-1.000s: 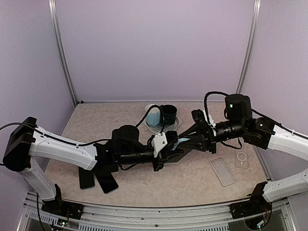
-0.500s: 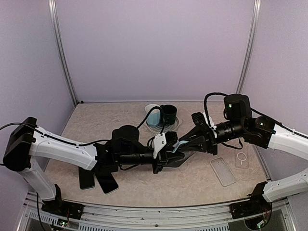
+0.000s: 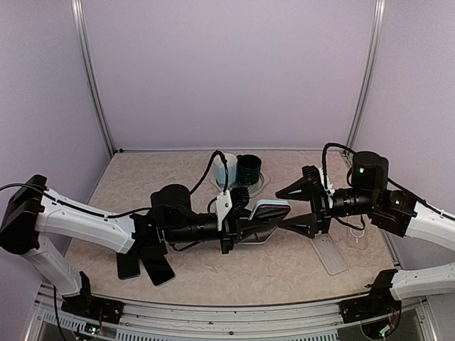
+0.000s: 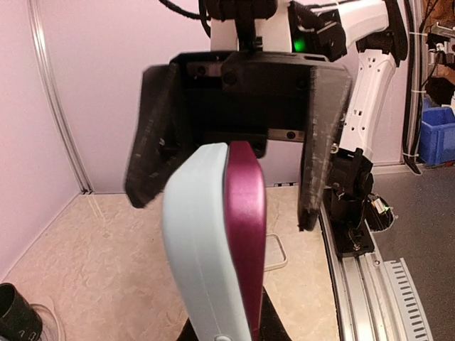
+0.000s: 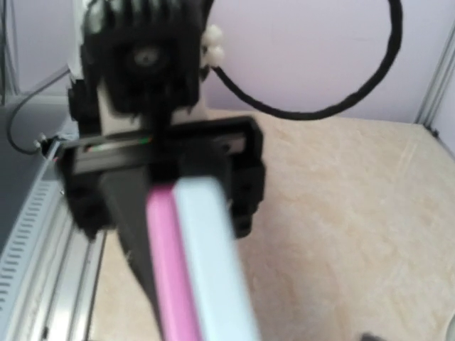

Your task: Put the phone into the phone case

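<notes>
Over table [image 3: 284,273]: one phone [image 4: 245,213], one case [image 4: 195,234]

- phone case [image 4: 199,241] — pale powder blue, plain, no pattern
- phone [image 4: 245,227] — glossy magenta along its edge (it reads pinker in the right wrist view)
- left arm [image 3: 85,222] and right arm [image 3: 435,222] — white shells with black joints
- table [image 3: 284,273] — beige, faintly mottled
- walls [image 3: 227,71] — flat lilac
- light blue cup [image 3: 225,170] beside a black cup [image 3: 249,168]
- clear cases [image 3: 331,254], see-through with pale rims
- bin [image 4: 435,131] — bright blue
</notes>
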Robot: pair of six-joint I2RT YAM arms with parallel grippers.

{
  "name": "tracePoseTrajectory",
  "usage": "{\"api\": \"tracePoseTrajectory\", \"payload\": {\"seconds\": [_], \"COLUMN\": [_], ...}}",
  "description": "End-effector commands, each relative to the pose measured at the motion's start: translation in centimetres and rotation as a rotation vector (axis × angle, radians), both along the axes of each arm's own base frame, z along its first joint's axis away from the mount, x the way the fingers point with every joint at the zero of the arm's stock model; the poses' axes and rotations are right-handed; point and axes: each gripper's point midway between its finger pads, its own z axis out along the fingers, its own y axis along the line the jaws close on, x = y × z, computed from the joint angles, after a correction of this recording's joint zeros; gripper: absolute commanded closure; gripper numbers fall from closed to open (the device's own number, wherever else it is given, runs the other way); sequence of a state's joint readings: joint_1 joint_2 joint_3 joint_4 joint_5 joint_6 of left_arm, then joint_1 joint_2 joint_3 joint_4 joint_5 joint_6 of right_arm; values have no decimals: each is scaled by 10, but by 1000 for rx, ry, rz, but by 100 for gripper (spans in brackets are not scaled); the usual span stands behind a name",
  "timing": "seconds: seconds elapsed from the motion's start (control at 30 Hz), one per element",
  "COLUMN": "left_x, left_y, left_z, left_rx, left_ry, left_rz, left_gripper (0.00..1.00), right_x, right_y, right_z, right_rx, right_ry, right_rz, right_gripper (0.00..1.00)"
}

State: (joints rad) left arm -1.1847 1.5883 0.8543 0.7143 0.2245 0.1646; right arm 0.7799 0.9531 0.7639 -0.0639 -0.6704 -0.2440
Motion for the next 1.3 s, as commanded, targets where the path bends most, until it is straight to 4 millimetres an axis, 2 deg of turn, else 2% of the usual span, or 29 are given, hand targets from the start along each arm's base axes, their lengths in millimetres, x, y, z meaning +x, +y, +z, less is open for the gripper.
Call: {"api": "tracePoseTrajectory", "payload": {"seconds": [0.0, 0.07, 0.2, 0.27, 0.33, 0.43, 0.57, 0.67, 0.7, 0.8, 0.87, 0.97, 1.03, 1.17, 1.27], "left_x": [-14, -17, -16, -18, -18, -15, -6, 2, 5, 19, 24, 22, 21, 19, 13], "left_y": [10, 9, 9, 8, 7, 6, 10, 14, 16, 23, 29, 31, 28, 21, 20], "left_z": [57, 58, 59, 60, 58, 52, 41, 27, 21, 5, 4, 10, 13, 9, 12], "left_rx": [-173, -180, -184, -186, -179, -167, -143, -99, -85, -50, -44, -46, -43, -22, -29], "left_ry": [-59, -53, -54, -53, -50, -42, -21, 5, 14, 65, 83, 58, 56, 73, 74], "left_rz": [-57, -70, -69, -77, -81, -71, -36, -28, -21, 12, 19, 9, 0, -31, -62], "left_gripper": [100, 100, 100, 100, 100, 100, 100, 77, 72, 44, 37, 34, 37, 66, 82], "right_x": [-11, -11, -13, -13, -16, -12, -4, 4, 5, 6, 5, 4, 2, 1, 1], "right_y": [-3, -1, 5, 7, 8, 8, 6, 5, 5, 5, 6, 7, 9, 12, 11], "right_z": [17, 17, 16, 15, 17, 15, 2, -12, -16, -22, -25, -30, -32, -30, -31], "right_rx": [126, 133, 128, 121, 127, 128, 107, 78, 73, 73, 68, 55, 47, 34, 29], "right_ry": [22, 41, 69, 80, 81, 76, 68, 66, 64, 65, 71, 83, 91, 96, 90], "right_rz": [38, 50, 89, 103, 122, 102, 46, -1, -10, -11, 1, 20, 41, 61, 61], "right_gripper": [38, 49, 62, 76, 100, 100, 100, 100, 100, 100, 100, 100, 100, 100, 100]}}
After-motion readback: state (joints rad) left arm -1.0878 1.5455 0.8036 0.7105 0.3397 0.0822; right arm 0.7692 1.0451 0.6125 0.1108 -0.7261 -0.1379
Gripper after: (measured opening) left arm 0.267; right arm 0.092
